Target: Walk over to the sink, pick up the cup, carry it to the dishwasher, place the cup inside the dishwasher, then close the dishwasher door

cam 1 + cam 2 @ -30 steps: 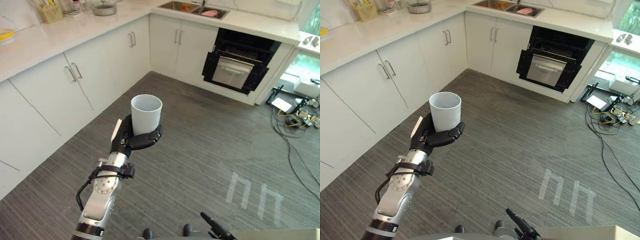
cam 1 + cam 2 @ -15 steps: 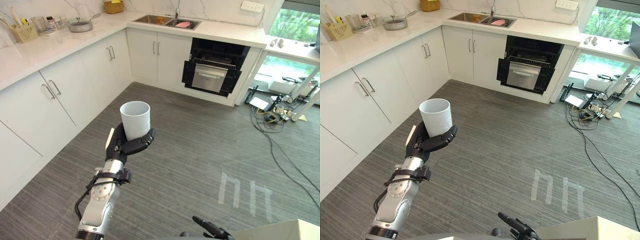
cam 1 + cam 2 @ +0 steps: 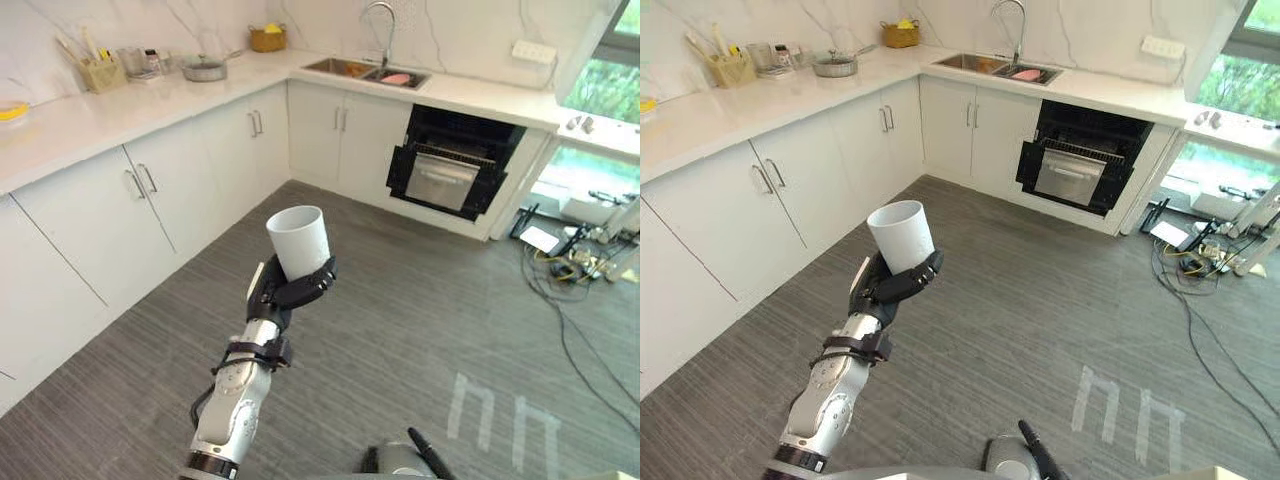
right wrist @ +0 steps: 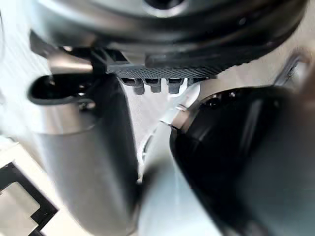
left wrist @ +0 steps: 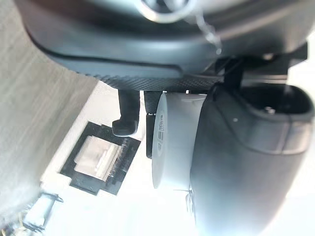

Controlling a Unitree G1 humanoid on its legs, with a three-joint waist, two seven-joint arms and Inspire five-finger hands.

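Cup (image 3: 298, 240) stands upright, mouth up, clasped in the left robot hand (image 3: 288, 291); the open dishwasher (image 3: 455, 165) lies well ahead, slightly right.

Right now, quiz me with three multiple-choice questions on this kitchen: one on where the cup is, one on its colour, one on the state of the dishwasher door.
1. Where is the cup?
A) in the sink
B) in the left hand
C) on the floor

2. What colour is the cup?
A) red
B) black
C) white

3. How is the dishwasher door?
A) open
B) shut
C) taken off

Answers:
1 B: the hand grips the cup upright in front of the robot.
2 C: its wall and rim are plain white.
3 A: the door hangs down and the dark inside shows.
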